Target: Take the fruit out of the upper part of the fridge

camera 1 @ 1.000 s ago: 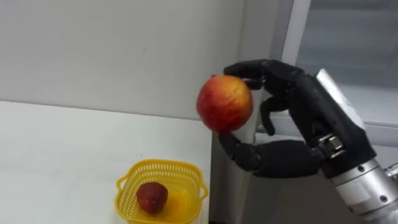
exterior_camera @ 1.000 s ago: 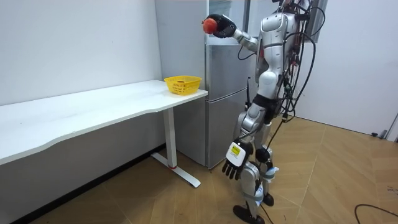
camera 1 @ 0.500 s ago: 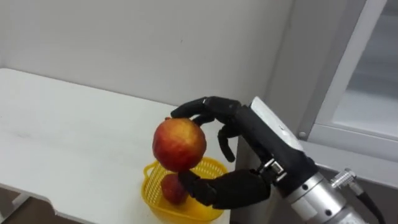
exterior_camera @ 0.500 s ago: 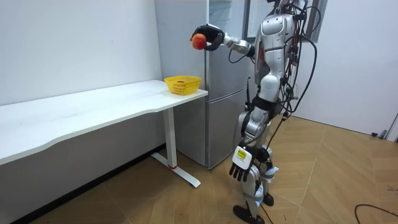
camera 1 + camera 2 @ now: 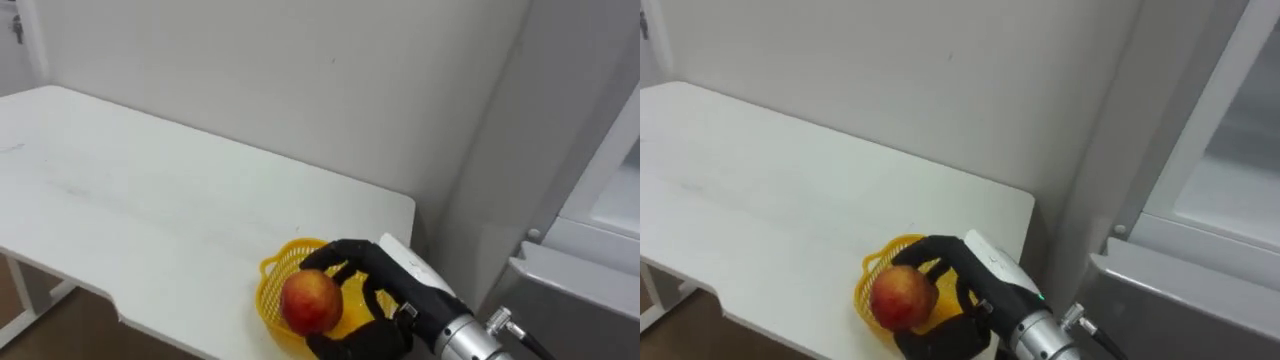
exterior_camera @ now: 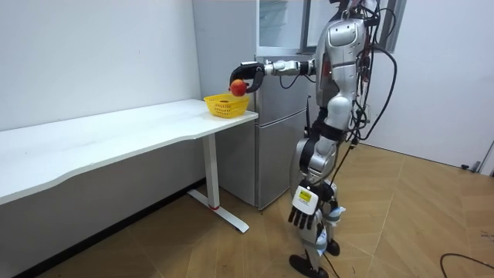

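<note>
A red and yellow apple [image 5: 310, 302] [image 5: 902, 298] is in my right hand [image 5: 400, 285] [image 5: 975, 272], whose fingers and thumb curl round it. The hand holds it just above the yellow mesh basket [image 5: 270, 283] [image 5: 870, 270], which stands at the right end of the white table [image 5: 150, 190]. In the room view the apple [image 6: 238, 87] hangs over the basket [image 6: 226, 106] on my outstretched right arm, and I stand in front of the fridge [image 6: 282, 116]. My left hand [image 6: 302, 208] hangs by my leg with straight fingers.
The grey fridge [image 5: 590, 270] stands right beside the table's end, its upper part at the view's right edge. A white wall [image 5: 300, 70] runs behind the table. The table top stretches bare to the left of the basket.
My right hand has carried the apple down and to the left, from beside the fridge's upper part to just above the basket. The eye view has tipped down towards the table.
</note>
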`<state>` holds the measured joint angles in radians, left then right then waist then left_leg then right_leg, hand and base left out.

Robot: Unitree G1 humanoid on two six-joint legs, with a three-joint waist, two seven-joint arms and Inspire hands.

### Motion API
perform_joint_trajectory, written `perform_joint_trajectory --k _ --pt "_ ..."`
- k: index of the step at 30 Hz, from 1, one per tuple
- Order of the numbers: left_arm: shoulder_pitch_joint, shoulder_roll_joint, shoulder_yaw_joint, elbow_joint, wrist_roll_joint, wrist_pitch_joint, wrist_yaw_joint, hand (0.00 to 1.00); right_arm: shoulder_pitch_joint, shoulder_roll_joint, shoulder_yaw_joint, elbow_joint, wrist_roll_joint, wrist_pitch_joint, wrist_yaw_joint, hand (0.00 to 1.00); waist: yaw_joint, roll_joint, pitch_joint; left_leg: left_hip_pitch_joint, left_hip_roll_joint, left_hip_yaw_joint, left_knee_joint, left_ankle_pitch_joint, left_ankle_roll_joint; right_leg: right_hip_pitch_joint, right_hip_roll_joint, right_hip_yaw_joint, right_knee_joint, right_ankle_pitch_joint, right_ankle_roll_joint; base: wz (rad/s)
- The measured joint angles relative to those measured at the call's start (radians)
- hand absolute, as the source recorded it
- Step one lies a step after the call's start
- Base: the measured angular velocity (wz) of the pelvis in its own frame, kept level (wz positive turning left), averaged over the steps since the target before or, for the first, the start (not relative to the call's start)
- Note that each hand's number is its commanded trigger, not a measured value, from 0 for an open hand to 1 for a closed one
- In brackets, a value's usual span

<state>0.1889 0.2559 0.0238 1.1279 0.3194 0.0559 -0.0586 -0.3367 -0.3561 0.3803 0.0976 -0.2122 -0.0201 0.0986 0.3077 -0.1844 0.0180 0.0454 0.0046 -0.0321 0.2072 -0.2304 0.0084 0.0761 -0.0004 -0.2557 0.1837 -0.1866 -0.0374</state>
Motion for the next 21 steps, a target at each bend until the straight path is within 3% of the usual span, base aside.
perform_joint_trajectory --k 3,7,11,15,21 --pt "0.009 0.011 0.015 0.000 0.001 0.005 -0.010 0.00 -0.003 -0.021 0.000 0.026 0.003 0.001 -0.007 1.00 0.008 -0.013 -0.0024 -0.013 -0.001 -0.008 0.012 0.000 0.000 -0.004 -0.002 -0.020 0.002 0.000 0.000 0.14" --pt "0.026 0.012 0.014 -0.005 0.000 0.011 -0.012 0.00 -0.049 -0.030 0.000 0.091 0.007 0.000 -0.057 1.00 0.005 -0.022 0.0005 -0.018 -0.002 -0.019 0.016 0.000 -0.001 -0.002 -0.004 -0.037 0.001 0.000 0.000 0.09" --pt "0.035 0.012 0.015 -0.010 0.000 0.022 -0.021 0.00 -0.056 -0.043 -0.005 0.123 0.029 -0.003 -0.094 1.00 -0.001 -0.025 0.0005 -0.018 -0.004 -0.044 0.017 0.000 -0.001 0.010 -0.010 -0.050 0.001 0.000 0.000 0.20" --pt "0.036 0.010 0.020 -0.012 0.001 0.026 -0.024 0.00 -0.075 -0.080 -0.008 0.196 0.035 -0.004 -0.101 1.00 0.002 -0.024 0.0014 -0.027 -0.011 -0.061 0.033 0.000 -0.001 0.014 -0.016 -0.073 0.001 -0.001 0.001 0.13" --pt "0.039 0.018 0.033 -0.030 0.029 0.032 -0.037 0.00 -0.098 -0.082 -0.008 0.256 0.016 -0.004 -0.101 1.00 0.006 -0.022 0.0031 -0.039 -0.018 -0.075 0.033 0.000 0.001 0.011 -0.017 -0.094 0.001 -0.002 0.003 0.07"
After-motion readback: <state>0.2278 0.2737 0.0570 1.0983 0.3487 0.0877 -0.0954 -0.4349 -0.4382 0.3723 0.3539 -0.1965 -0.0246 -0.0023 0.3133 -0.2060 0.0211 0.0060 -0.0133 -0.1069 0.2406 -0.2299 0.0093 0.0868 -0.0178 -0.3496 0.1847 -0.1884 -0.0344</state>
